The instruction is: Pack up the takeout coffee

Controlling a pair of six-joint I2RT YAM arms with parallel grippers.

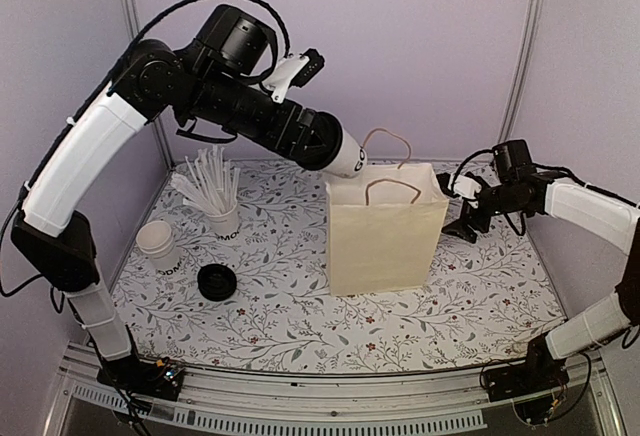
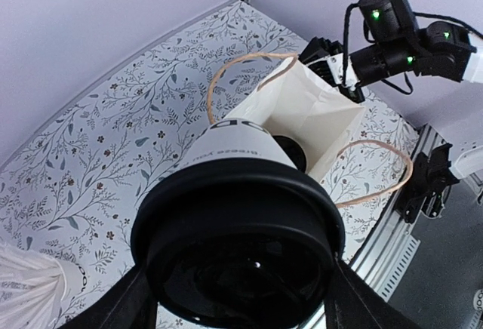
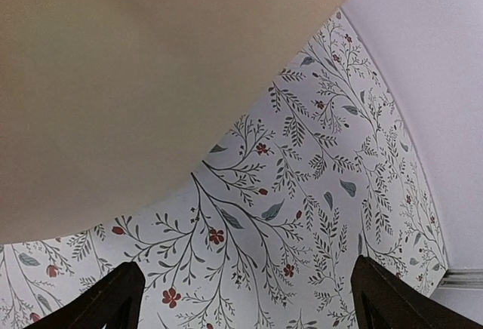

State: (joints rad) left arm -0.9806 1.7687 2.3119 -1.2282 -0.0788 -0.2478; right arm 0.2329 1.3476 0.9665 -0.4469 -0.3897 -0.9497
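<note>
The left end effector [image 2: 243,302] is gripping the takeout coffee [image 1: 349,158], its fingers [image 2: 124,306] closing on either side of the cup's black lid [image 2: 240,257]. In the top view's centre the cup is hanging tilted, base pointing down toward the open mouth of the paper bag [image 1: 385,241], seemingly so it can be lowered in bottom first. The bag is standing upright on the counter [image 1: 300,326], right of centre, its handles [image 2: 226,69] falling outward and leaving the opening free.

The right end effector [image 3: 253,302] is waiting just beside the bag's right wall, probably to steady it. Its fingers are spread wide and gripping nothing; only patterned counter is showing between them, and I cannot tell whether it is touching the bag.
</note>
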